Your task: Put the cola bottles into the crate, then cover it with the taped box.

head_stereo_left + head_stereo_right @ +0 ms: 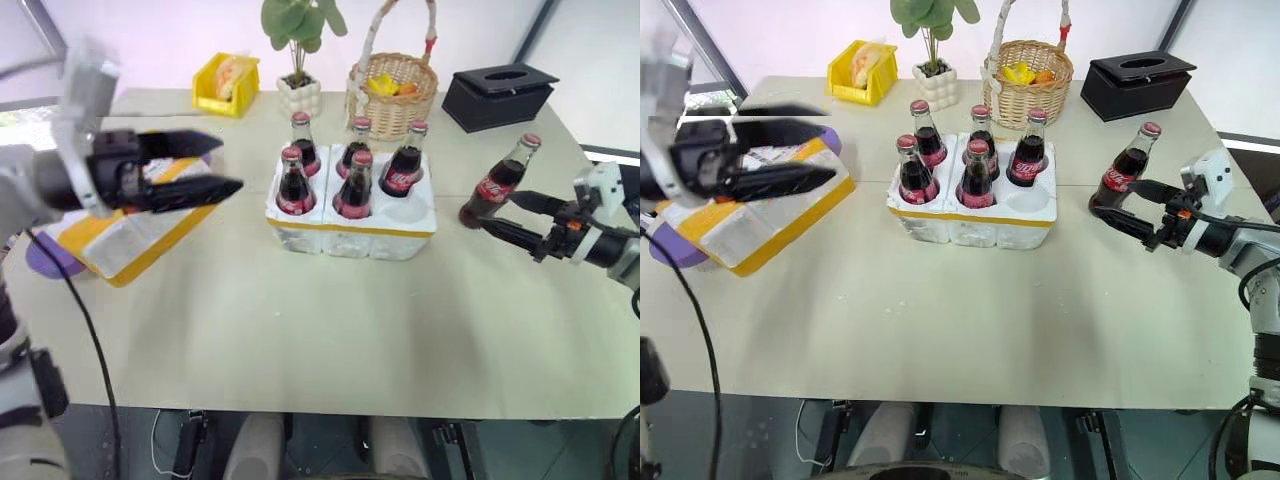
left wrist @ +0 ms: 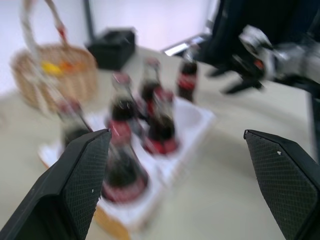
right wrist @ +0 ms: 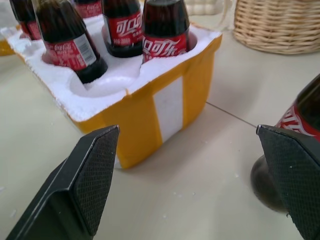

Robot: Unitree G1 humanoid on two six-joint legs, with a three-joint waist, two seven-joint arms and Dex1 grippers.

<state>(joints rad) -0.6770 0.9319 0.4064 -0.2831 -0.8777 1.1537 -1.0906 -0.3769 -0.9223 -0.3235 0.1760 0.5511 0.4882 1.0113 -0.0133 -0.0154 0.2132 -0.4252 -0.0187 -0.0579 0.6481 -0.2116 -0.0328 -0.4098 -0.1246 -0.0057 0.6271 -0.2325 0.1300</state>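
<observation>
The taped box (image 1: 750, 205) lies on the bench (image 1: 940, 310) under the spread left end effector (image 1: 805, 150); the crate (image 1: 975, 215) holds five bottles; the sixth bottle (image 1: 1127, 165) stands beside the spread right end effector (image 1: 1120, 205), apart.

Taped box (image 1: 140, 225) partly behind left end effector (image 1: 222, 165) (shipping label mostly hidden)

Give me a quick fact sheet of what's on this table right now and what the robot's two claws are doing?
crate: white foam, yellow band, five cola bottles in it, front right hole empty
sixth bottle: standing on the table right of the crate
right gripper: open, beside that bottle, not gripping it
left gripper: open, holding nothing, above the taped box
taped box: lying left of the crate
back row: yellow bin, potted plant, wicker basket, black tissue box
</observation>
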